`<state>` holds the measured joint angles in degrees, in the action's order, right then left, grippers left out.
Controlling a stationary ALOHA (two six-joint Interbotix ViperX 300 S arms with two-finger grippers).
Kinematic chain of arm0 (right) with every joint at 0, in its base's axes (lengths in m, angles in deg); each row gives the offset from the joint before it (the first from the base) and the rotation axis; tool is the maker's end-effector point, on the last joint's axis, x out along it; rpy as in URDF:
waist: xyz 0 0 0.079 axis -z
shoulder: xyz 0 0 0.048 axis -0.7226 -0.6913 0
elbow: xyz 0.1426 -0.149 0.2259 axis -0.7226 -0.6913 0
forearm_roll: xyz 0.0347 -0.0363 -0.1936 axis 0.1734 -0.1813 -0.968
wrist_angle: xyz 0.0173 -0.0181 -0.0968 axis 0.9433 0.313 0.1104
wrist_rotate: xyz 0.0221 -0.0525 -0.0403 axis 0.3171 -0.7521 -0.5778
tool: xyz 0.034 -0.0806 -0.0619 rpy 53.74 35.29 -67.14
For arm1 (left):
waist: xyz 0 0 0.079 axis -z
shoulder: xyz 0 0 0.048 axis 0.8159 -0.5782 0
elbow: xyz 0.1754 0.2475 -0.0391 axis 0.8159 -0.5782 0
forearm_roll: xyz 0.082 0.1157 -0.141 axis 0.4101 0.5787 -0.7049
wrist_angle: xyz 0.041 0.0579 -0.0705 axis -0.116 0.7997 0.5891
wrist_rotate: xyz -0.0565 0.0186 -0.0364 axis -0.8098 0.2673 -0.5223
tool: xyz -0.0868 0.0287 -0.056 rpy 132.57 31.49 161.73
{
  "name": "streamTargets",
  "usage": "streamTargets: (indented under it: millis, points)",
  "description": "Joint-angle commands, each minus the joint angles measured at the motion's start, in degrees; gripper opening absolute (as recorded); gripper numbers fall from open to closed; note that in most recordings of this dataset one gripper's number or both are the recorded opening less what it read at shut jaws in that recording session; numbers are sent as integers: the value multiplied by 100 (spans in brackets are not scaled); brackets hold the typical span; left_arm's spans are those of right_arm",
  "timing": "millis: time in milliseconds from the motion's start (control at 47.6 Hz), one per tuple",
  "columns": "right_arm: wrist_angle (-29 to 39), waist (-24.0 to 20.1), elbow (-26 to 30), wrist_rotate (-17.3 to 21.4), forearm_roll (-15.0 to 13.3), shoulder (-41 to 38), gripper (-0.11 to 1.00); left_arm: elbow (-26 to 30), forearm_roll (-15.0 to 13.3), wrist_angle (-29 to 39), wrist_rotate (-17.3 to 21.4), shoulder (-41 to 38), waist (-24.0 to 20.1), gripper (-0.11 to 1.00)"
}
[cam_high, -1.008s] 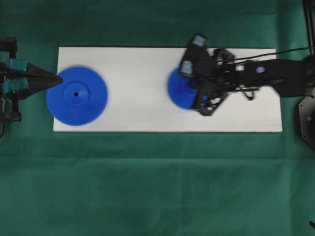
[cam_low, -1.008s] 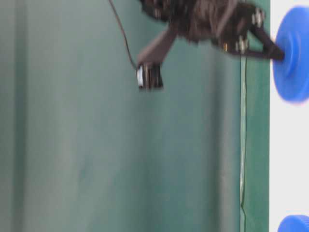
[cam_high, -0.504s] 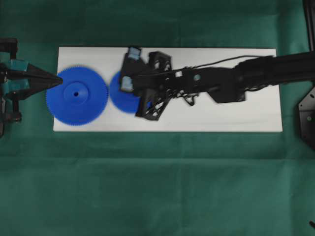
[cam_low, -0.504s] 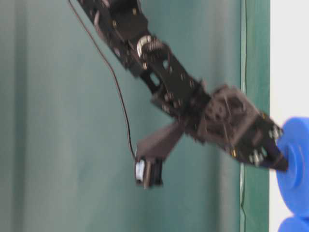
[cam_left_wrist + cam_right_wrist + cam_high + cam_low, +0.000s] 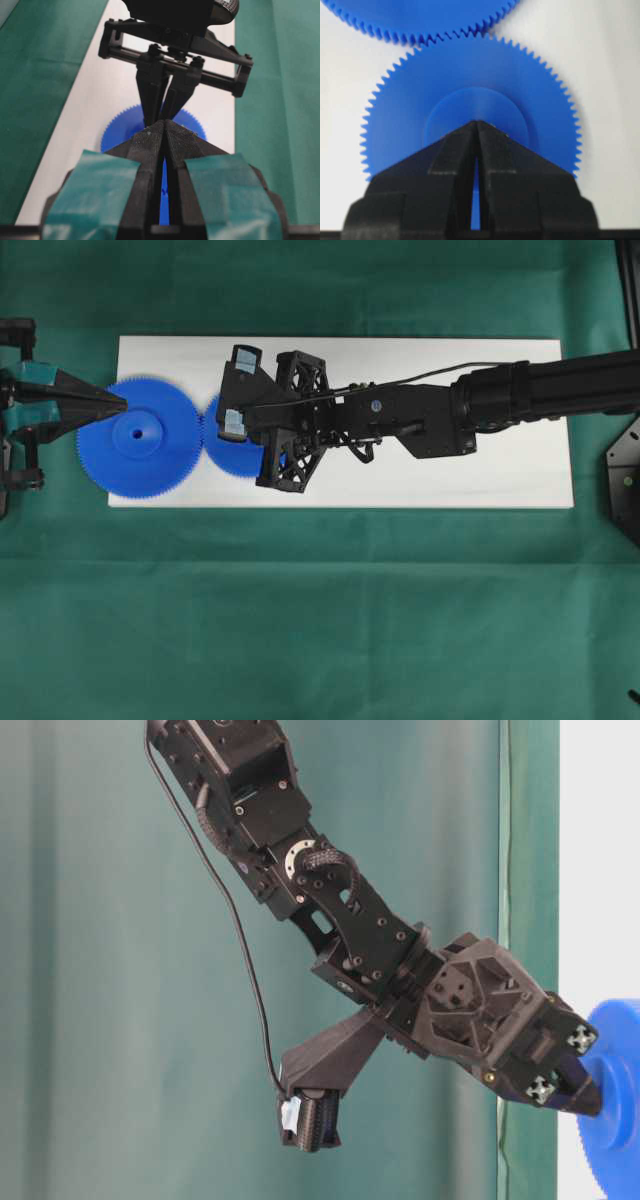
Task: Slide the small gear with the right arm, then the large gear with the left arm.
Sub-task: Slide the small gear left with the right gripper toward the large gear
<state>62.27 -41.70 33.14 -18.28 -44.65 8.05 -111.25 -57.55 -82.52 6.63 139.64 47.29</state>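
Even, diffuse light falling from above, white board (image 5: 480,465) glaring nearly blown out, large gear (image 5: 140,440) smearing slightly with blur at its rim, left gripper (image 5: 164,131) fingers going soft up close, shadows staying faint.

The right arm (image 5: 430,420) is matte black, blocky plates studded with small screws, a thin black cable looping off it (pale tags near the wrist). The left arm (image 5: 40,400) is black too, with teal-green taped parts.
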Motion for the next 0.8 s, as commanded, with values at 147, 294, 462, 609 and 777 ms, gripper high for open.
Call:
streamTargets:
  millis: [147,294,462,609,777]
  points:
    - [79,-62,-18,9,26,35,50,105,0,-26,9,-35,-18,0]
    - [105,-62,-35,18,26,26,50,105,-9,-26,9,-35,-18,0]
    - [123,-53,-123,44,26,62,50,105,0,-26,9,-35,-18,0]
    - [123,-44,-360,79,35,149,50,105,-9,-26,0,-35,-18,0]
    - [123,26,-932,369,44,387,50,114,-9,35,0,-26,-18,0]
